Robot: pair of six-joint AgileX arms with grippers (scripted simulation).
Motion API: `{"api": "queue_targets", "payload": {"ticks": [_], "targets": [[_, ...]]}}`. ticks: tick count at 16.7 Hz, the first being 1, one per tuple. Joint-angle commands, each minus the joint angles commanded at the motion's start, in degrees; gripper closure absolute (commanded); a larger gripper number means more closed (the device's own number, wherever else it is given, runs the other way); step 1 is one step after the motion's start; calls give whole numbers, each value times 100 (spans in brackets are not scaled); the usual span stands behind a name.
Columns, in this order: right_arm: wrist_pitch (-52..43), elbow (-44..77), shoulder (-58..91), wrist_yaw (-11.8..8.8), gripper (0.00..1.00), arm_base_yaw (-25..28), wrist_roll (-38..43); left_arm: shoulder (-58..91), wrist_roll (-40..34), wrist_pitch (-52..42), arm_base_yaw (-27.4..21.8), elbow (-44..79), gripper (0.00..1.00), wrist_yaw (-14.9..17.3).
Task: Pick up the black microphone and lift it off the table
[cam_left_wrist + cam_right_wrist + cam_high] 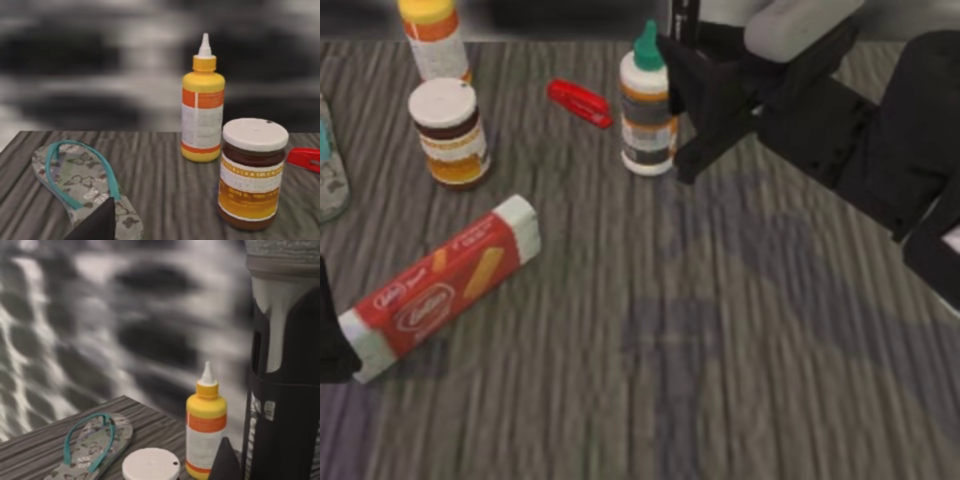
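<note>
right gripper (685,110) is up at the far middle of the table (720,380), just beside the green-capped bottle (648,110). the arm reaches in from the right. where's the mic? nowhere on the tabletop in the top view. the right wrist view has it: the mic (285,390) stands upright right by the camera, black handle below and grey mesh head at the top, with nothing shown under it. my read is that it's in the grip and off the surface, kept vertical so the slim handle sits square in the hold. whether the jaws are clamped on it, i cannot tell.

left gripper (95,226) is parked at the left edge, just nearer than the flip-flop (80,185). it's out of the way, which makes sense for a one-arm job. its jaws, cannot tell either.

now the clutter. the red stapler (578,102) lies just left of the green-capped bottle. the jar (448,130) and the yellow bottle (435,40) stand upright at the far left, near each other. a red biscuit pack (445,285) lies on its side, angled, towards the near left. all of it is left of the right gripper, so a straight rise should be unobstructed, though the green-capped bottle sits close and a sideways drift could tip it.

the surface is flat, grey and streaky-grained, bare across the near right. beyond the far edge the room is only blurred dark and pale patches, with nothing to name.
</note>
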Motion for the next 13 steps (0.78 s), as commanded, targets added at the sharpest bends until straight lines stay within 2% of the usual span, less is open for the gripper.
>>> {"api": "queue_targets", "payload": {"ticks": [11,13], "targets": [[0,0,0,0,100,0,0,10,1,5,-6,9,0,8],[0,0,0,0,100,0,0,200,12,86,-106,176,0,148]]}}
